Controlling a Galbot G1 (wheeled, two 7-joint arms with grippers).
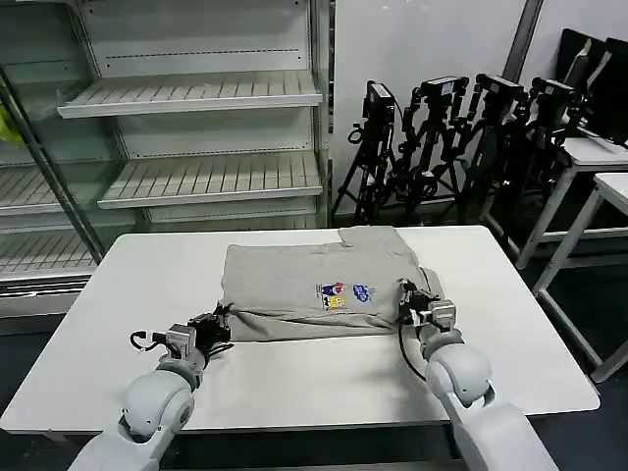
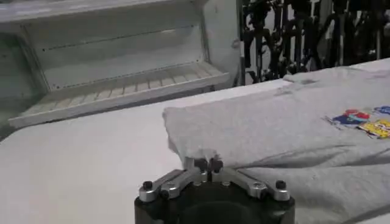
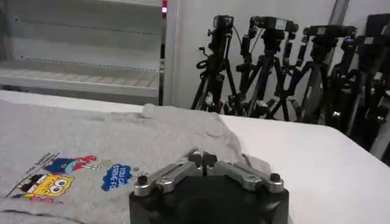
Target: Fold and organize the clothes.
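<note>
The light grey T-shirt lies partly folded across the middle of the white table, with its coloured chest print facing up. My left gripper is at the shirt's near left corner, and in the left wrist view its fingers are shut on a small tuft of the grey cloth. My right gripper is at the near right corner; its fingertips are closed together on the shirt's edge, beside the print.
White shelving stands behind the table on the left. A row of black tripods lines the back wall. Another white table is at the far right. Bare tabletop lies in front of the shirt and on both sides.
</note>
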